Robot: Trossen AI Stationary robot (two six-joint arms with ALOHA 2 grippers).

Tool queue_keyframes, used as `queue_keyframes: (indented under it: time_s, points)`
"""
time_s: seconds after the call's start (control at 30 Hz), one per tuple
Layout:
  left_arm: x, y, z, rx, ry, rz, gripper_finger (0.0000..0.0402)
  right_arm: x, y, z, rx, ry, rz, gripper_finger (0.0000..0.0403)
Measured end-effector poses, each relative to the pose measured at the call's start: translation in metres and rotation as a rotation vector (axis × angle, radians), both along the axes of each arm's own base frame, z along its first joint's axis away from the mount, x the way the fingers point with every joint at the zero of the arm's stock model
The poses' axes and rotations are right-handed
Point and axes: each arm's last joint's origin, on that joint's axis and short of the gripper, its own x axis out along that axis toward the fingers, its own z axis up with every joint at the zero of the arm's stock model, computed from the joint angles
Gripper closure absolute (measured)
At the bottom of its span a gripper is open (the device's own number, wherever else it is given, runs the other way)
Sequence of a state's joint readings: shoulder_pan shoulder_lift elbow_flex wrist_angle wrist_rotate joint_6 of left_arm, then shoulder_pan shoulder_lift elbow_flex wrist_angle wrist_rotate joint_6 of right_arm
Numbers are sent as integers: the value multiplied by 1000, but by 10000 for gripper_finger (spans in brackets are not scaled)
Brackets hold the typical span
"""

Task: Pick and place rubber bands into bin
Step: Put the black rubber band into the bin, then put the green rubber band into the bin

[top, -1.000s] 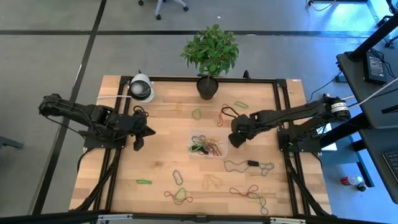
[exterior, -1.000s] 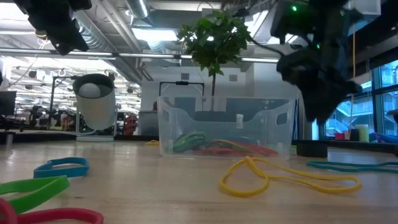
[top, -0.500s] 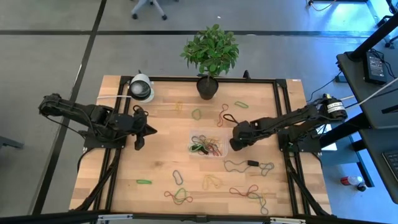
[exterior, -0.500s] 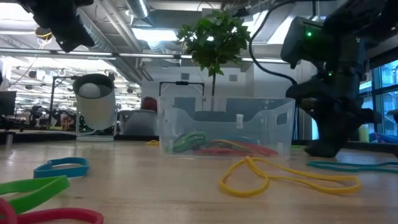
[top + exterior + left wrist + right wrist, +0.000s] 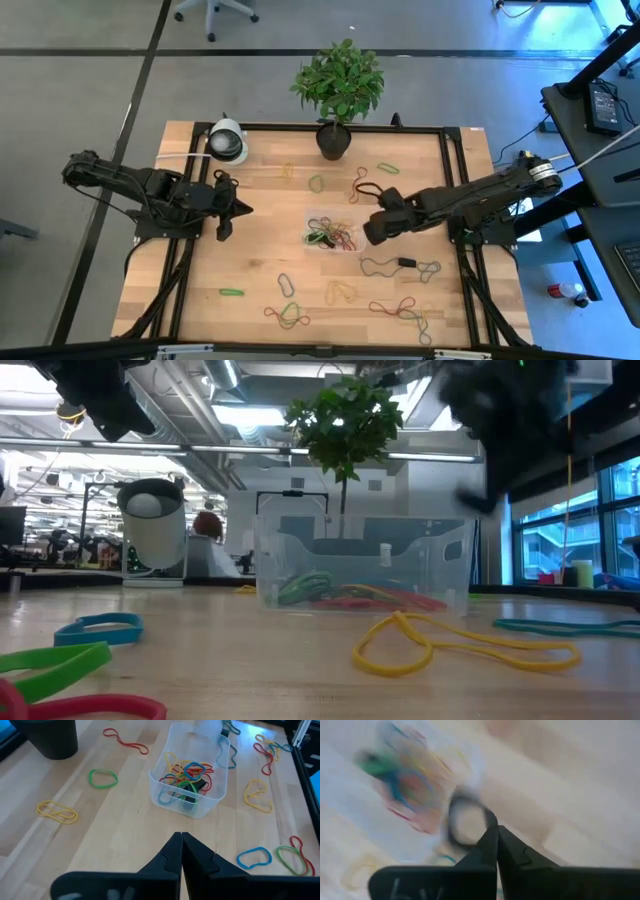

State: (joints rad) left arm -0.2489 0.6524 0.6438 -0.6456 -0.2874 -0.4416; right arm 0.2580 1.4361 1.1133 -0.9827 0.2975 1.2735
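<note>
Clear plastic, one bin (image 5: 331,232) only, stands near the middle of the wooden table (image 5: 260,260); it holds a tangle of rubber bands (image 5: 186,775) in red, yellow, blue, green and black, too knotted for an exact count. Loose bands on the table in the high view: roughly a dozen; among them a green loop (image 5: 231,292) at 7 o'clock from the bin, a red and green cluster (image 5: 288,314) at 6 o'clock, a grey chain (image 5: 400,267) at 4 o'clock, a multicoloured string (image 5: 408,311) at 5 o'clock, a green loop (image 5: 316,183) at 12 o'clock and another green one (image 5: 387,167) at 1 o'clock. Two arms are present; the right gripper (image 5: 372,229) sits just beside the bin at 3 o'clock, fingers pressed together on a dark rubber band (image 5: 465,820) that hangs as a loop from the tips, as the right wrist view shows, though blurred. The left gripper (image 5: 226,210) waits well apart at 9 o'clock from the bin, fingers closed on nothing, pointing toward it in the left wrist view. Other items: one dark pot (image 5: 334,140) with a leafy plant (image 5: 339,80) at 12 o'clock on the far edge; one white round device (image 5: 228,141) at 10 o'clock; neither touches the bin.
</note>
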Motion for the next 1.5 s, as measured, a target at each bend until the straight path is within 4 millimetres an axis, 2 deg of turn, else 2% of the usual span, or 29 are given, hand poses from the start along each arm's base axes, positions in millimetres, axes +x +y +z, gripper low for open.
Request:
queue_keyframes:
  time_s: [0.1,0.23,0.33,0.47,0.6,0.73,0.93,1.1,1.2,1.3,1.4,1.5]
  points:
    - [0,0,0,26,2,-11,400,17,6,29,-79,-120,36,401]
    - [0,1,0,99,3,-18,399,45,14,40,-136,-140,128,402]
    - [2,1,2,130,-19,-28,399,71,20,33,-167,-102,194,402]
    - [3,1,5,123,-52,-32,400,99,25,12,-174,-23,236,400]
    - [3,1,5,122,-51,-32,397,109,28,-8,-172,35,212,383]
    - [3,1,5,123,-51,-33,398,107,28,-16,-149,61,176,356]
    - [3,1,5,121,-51,-33,399,98,27,-14,-118,129,190,313]
    - [6,-1,8,88,-61,-64,391,75,30,12,-170,136,208,297]
    - [11,-5,13,85,-50,-87,393,51,41,31,-232,102,207,303]
    - [21,-13,17,108,-20,-125,399,20,51,39,-252,51,189,316]
    - [33,-22,17,128,34,-162,399,-13,59,36,-235,-7,172,331]
    - [46,-32,17,130,108,-179,398,-41,65,22,-204,-44,194,347]
